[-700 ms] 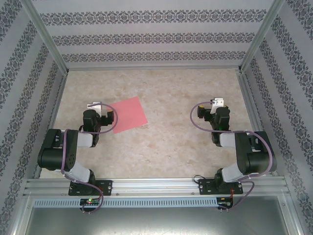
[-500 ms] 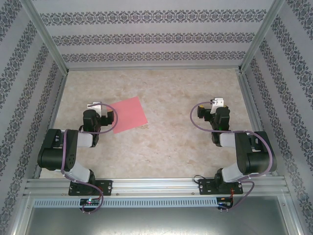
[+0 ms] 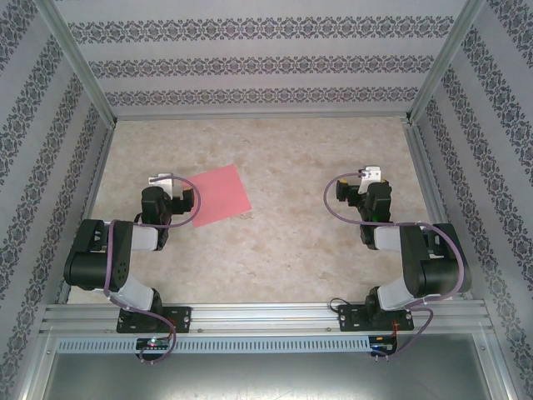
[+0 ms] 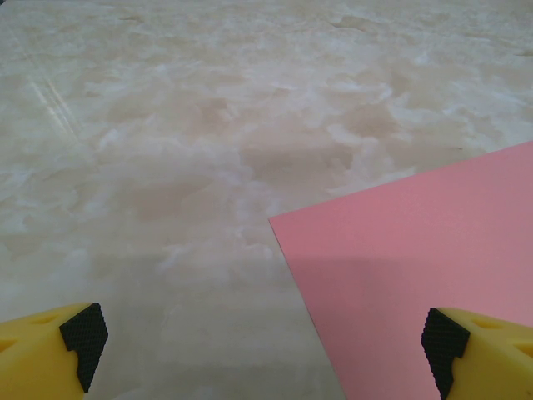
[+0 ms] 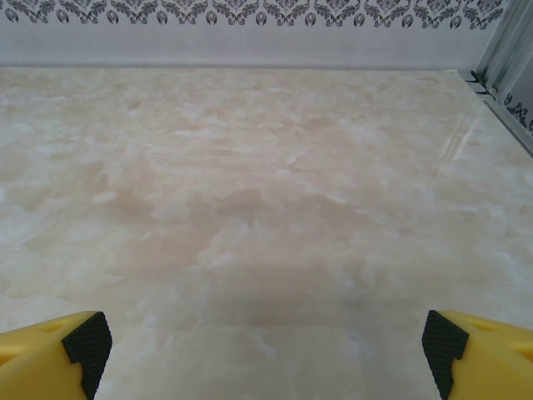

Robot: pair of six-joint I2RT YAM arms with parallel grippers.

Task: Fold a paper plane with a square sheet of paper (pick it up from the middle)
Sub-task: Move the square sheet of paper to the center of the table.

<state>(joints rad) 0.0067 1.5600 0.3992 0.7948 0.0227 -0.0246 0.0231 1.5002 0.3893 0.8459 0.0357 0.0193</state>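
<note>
Paper handling: the square sheet of paper [image 3: 220,194] is lying flat on the desk [image 3: 291,250], left of centre, partly beneath the left end effector [image 4: 262,346]. The left end effector and the right end effector [image 5: 266,346] are both standing apart, gripping nothing. The sheet is looking thin, light, limp and easily creased, so a pinch at its middle is advisable.

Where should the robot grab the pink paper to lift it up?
In the middle, from straight above. The paper lies flat on the table with no raised edge to catch, so pinching its middle should bunch it up into a ridge to hold. The left hand, open at the paper's edge, is probably the nearest one.
</note>
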